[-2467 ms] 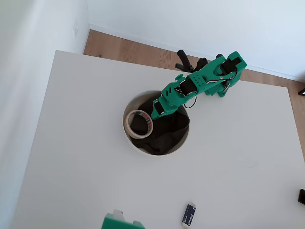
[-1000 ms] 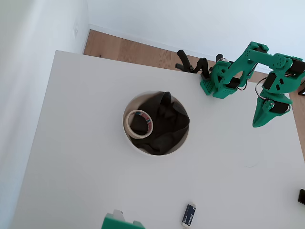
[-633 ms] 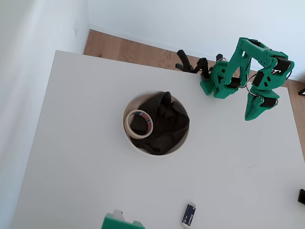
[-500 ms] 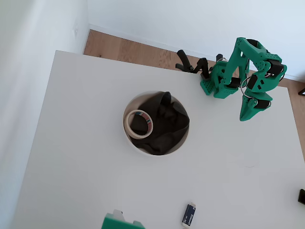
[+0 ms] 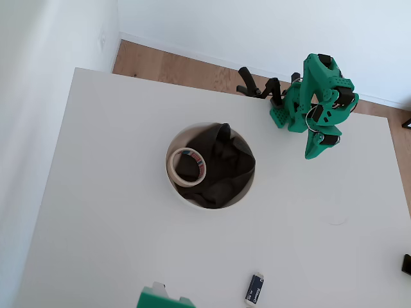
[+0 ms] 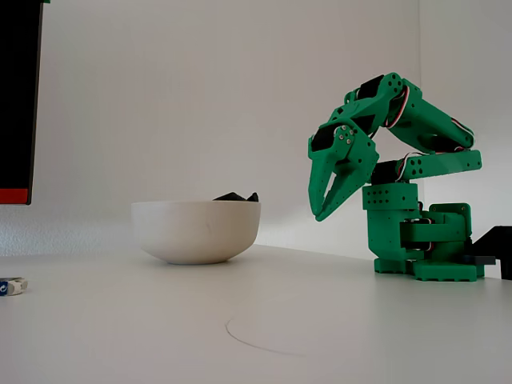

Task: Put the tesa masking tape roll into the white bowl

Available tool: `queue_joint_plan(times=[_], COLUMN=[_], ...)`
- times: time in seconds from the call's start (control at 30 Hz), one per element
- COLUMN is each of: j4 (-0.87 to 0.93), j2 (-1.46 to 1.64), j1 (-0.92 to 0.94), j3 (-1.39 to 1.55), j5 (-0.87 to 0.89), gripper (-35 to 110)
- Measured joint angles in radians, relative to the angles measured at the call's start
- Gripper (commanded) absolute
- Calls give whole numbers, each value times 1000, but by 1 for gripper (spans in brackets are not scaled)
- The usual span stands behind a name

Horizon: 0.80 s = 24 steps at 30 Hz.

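Observation:
The tesa masking tape roll [image 5: 187, 167] lies inside the white bowl [image 5: 173, 142], against its left side in the overhead view, resting on dark charcoal cloth [image 5: 221, 163]. In the fixed view the white bowl [image 6: 196, 232] hides the tape, and only a tip of the cloth [image 6: 236, 196] pokes above the rim. My green gripper [image 5: 312, 153] hangs folded back beside the arm's base, well to the right of the bowl and above the table. Its fingers point down, and the gripper [image 6: 320, 214] is shut with nothing held.
A small dark blue rectangular object [image 5: 255, 289] lies near the table's front edge and shows as a blue object [image 6: 12, 286] at the far left of the fixed view. The arm's base [image 5: 292, 115] stands at the table's back edge. A faint curved line [image 6: 256, 340] marks the tabletop.
The gripper left the bowl, swung out to the far right, then drew back left toward the arm's base. The tape stayed in the bowl.

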Motion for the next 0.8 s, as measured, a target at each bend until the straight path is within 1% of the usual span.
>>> queue_joint_plan(times=[0.1, 0.17, 0.8], j4=[67, 97, 117], j2=[161, 210, 239], j1=[0, -2, -3], j3=[54, 66, 98], j5=[5, 9, 20], gripper=[-8, -8, -8])
